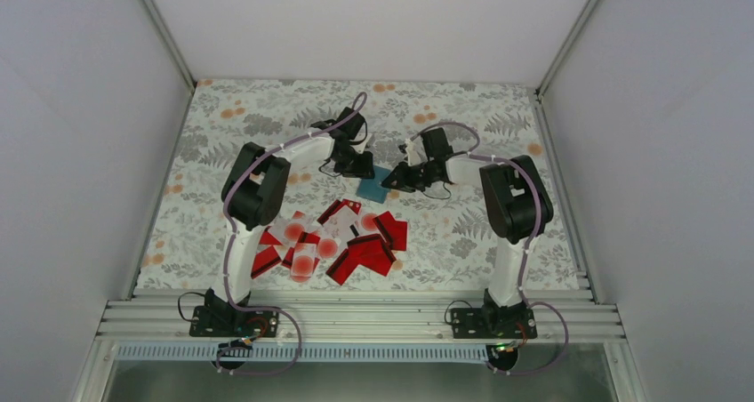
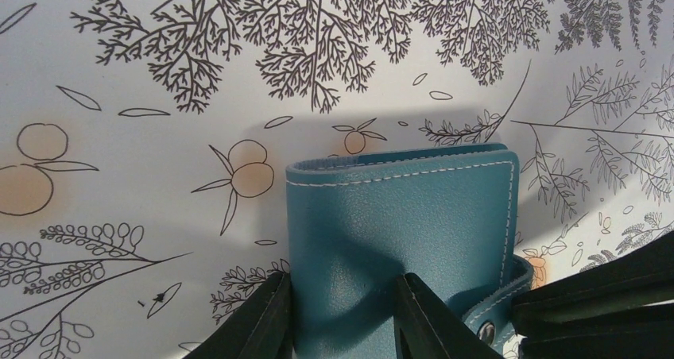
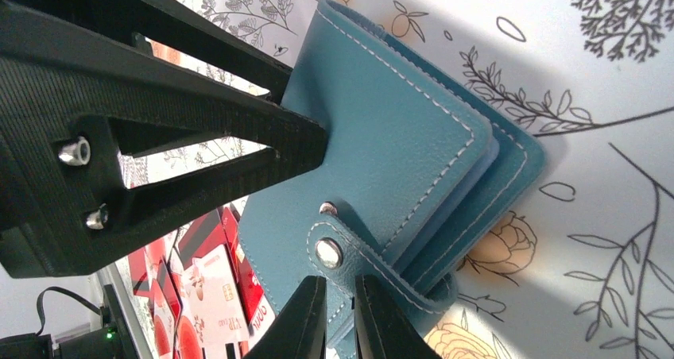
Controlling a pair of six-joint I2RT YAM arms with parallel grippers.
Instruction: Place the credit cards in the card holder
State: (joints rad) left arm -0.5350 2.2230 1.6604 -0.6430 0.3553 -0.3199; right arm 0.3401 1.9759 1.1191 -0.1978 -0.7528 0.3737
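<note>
The teal card holder (image 1: 373, 188) lies folded shut on the floral tablecloth, beyond the pile of red and white credit cards (image 1: 338, 242). In the left wrist view the card holder (image 2: 397, 216) fills the middle. My left gripper (image 2: 342, 278) is partly closed, one finger at the holder's left edge and the other resting on its cover. In the right wrist view the clasp tab (image 3: 350, 256) with its metal snap sits off the stud. My right gripper (image 3: 340, 283) is nearly closed, pinching the tab's edge. Cards (image 3: 207, 287) show behind it.
The two grippers (image 1: 360, 164) (image 1: 397, 179) meet at the holder from left and right, very close together. My left gripper's black fingers (image 3: 238, 129) cross the right wrist view. White walls enclose the table on three sides; a metal rail runs along the near edge.
</note>
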